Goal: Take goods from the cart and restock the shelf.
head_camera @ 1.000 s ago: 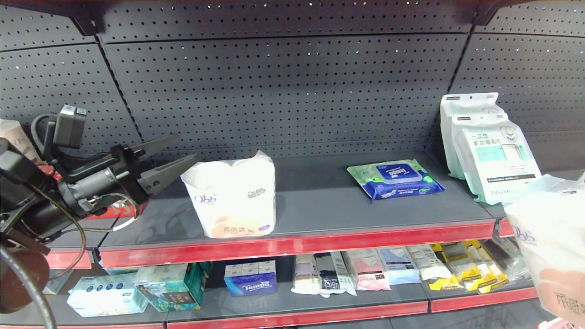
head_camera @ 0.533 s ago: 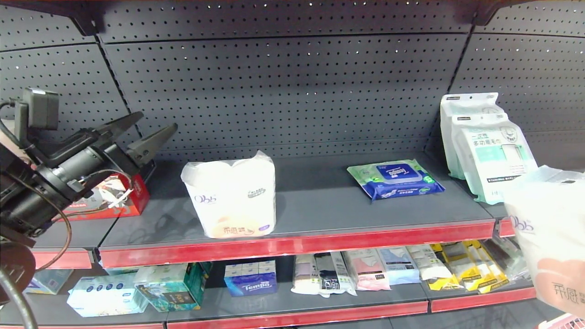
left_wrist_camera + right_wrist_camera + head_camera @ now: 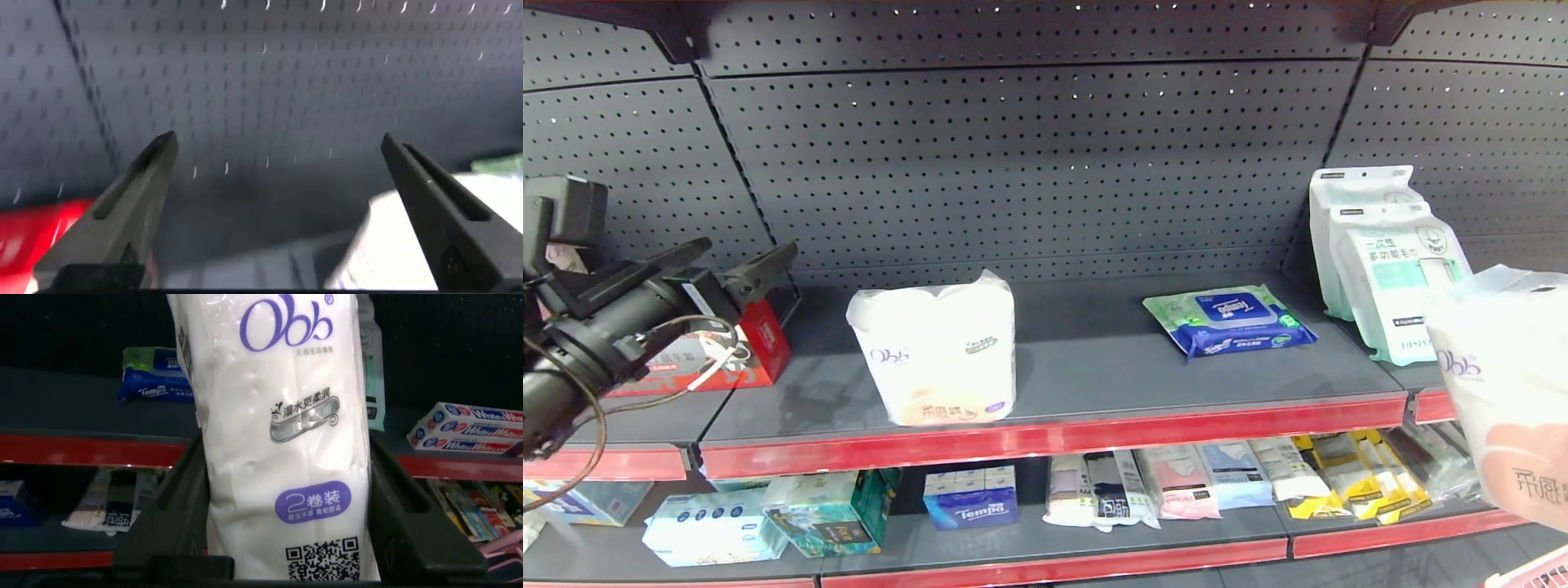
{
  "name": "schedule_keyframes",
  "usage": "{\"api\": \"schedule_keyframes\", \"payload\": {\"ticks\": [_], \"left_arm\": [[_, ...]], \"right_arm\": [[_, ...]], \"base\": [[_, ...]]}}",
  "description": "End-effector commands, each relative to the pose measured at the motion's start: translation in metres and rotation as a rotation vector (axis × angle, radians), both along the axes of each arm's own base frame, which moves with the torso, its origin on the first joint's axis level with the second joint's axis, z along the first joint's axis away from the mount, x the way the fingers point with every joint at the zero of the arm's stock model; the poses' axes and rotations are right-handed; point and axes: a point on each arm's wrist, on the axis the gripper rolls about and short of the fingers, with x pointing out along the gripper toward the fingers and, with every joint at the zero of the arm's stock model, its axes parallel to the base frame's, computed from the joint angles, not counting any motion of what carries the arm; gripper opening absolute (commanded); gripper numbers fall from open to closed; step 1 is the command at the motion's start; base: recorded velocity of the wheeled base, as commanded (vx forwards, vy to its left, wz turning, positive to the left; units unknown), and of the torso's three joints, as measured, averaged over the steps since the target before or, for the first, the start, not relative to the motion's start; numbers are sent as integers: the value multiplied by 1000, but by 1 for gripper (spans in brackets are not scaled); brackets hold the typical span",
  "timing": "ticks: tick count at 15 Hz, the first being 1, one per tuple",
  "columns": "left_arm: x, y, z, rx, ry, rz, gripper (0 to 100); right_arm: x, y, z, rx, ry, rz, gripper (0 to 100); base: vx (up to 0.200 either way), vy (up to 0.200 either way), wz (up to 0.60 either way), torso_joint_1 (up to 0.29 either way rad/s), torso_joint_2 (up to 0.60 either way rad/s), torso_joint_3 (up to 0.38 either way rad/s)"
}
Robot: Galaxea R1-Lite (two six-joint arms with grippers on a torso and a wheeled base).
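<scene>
One white paper-roll pack (image 3: 939,351) stands on the dark middle shelf (image 3: 1094,367), left of centre. My left gripper (image 3: 743,265) hovers open at the far left, apart from that pack, its fingers (image 3: 139,200) spread wide before the pegboard. A second white paper-roll pack (image 3: 1507,384) is up at the right edge, in front of the shelf. In the right wrist view that pack (image 3: 286,449) sits upright between the black fingers (image 3: 176,506), so my right gripper (image 3: 282,531) is shut on it.
A blue wet-wipe pack (image 3: 1229,318) lies flat on the shelf right of centre. White-green pouches (image 3: 1388,261) stand at the shelf's right end, a red box (image 3: 727,351) at its left. The lower shelf (image 3: 1045,539) holds tissue packs and bagged goods. A pink cart rim (image 3: 1531,572) shows bottom right.
My left gripper has drawn back to the left, away from the pack on the shelf, uncovering the red box. The pack in my right gripper has risen a little.
</scene>
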Motion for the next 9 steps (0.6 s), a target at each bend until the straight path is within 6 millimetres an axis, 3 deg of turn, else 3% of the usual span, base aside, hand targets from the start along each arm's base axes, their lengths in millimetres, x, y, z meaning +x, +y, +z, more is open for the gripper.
{"api": "schedule_keyframes", "payload": {"ticks": [1,7,9], "left_arm": [[-46,-1,18,2,-24,4,100],[-117,-3,3,40,-24,-39,100],[-151,-4,-6,38,10,-38,100]], "right_arm": [[15,-1,8,0,35,0,0],[24,-1,10,-6,62,4,0],[28,0,16,-37,56,28,0]], "base": [[0,0,0,0,0,0],[0,0,0,0,0,0],[0,0,0,0,0,0]]}}
